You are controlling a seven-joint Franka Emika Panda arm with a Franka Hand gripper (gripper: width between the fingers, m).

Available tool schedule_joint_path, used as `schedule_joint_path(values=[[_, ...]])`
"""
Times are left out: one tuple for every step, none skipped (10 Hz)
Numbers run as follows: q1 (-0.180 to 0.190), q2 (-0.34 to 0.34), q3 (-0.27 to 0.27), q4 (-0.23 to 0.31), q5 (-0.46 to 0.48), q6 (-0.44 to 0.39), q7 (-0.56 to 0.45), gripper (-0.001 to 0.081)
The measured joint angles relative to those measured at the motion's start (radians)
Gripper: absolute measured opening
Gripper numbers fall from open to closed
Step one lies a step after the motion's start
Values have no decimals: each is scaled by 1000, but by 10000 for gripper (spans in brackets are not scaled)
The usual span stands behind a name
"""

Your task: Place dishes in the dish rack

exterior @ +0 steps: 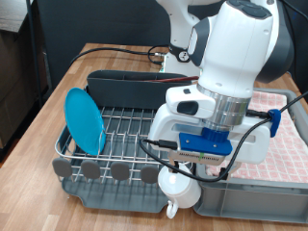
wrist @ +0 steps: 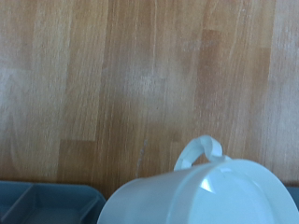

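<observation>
The rack (exterior: 115, 135) sits on the tabletop (exterior: 58, 96), with the plate (exterior: 85, 121) standing on edge in its left part. The mug (exterior: 181, 189) hangs at the rack's lower right corner, under the arm (exterior: 231, 67). The crate (exterior: 279, 168) lies right of the rack.

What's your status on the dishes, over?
Gripper low over white mug, grip unconfirmed. Blue plate upright in dish rack. Nothing seen in the way.

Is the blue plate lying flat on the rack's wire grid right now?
No: the blue plate stands on edge in the dish rack, leaning at the exterior view's left.
</observation>
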Motion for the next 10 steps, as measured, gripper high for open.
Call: schedule_joint_path(values=[[1,-20,1,4,0,-35,0,799],[3,-42,1,5,-1,-56,0,803],[7,-64,-1,5,-8,-64,0,803],[13,-87,-4,5,-18,-74,0,803],[19,-107,-6,8,-29,-96,0,803],[24,-125,-6,14,-37,-123,0,803],[28,-139,-6,24,-44,-154,0,803],[33,-150,-6,34,-51,-180,1,803],[37,-158,-6,42,-60,-197,2,803],[43,-165,-7,50,-70,-213,5,803]])
